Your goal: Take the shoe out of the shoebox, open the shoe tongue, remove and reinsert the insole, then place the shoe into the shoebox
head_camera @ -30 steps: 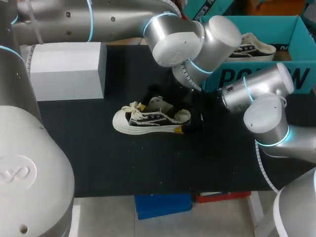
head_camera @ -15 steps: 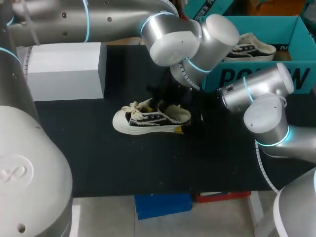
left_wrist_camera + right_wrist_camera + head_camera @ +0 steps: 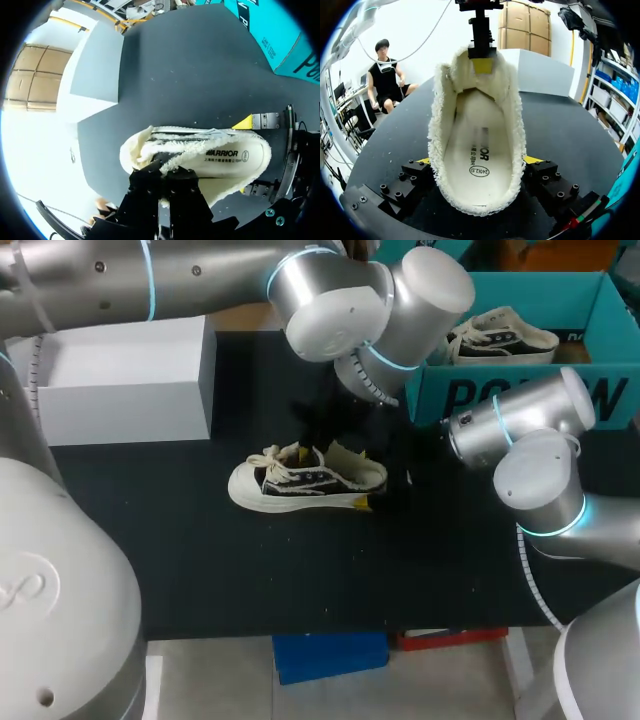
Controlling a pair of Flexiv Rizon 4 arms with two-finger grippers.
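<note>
Head view: your shoebox (image 3: pixel 510 400) holds a second shoe (image 3: pixel 500 335); right claw (image 3: pixel 478 160) clamps the shoe (image 3: pixel 305 478) by its heel, left claw (image 3: pixel 482 62) at its tongue (image 3: pixel 465 77), grip unclear

- Left arm (image 3: pixel 200 275): brushed silver-grey cylindrical links, thin light-blue rings at the joints, small dark screws in the shell, rounded white end cap.
- Right arm (image 3: pixel 535 475): same silver finish, blue ring, white toothed band.
- Right gripper (image 3: pixel 477 160): matte black blocks studded with hex-socket screws; yellow tips.
- Left gripper (image 3: pixel 481 64): slender black finger, yellow tip.
</note>
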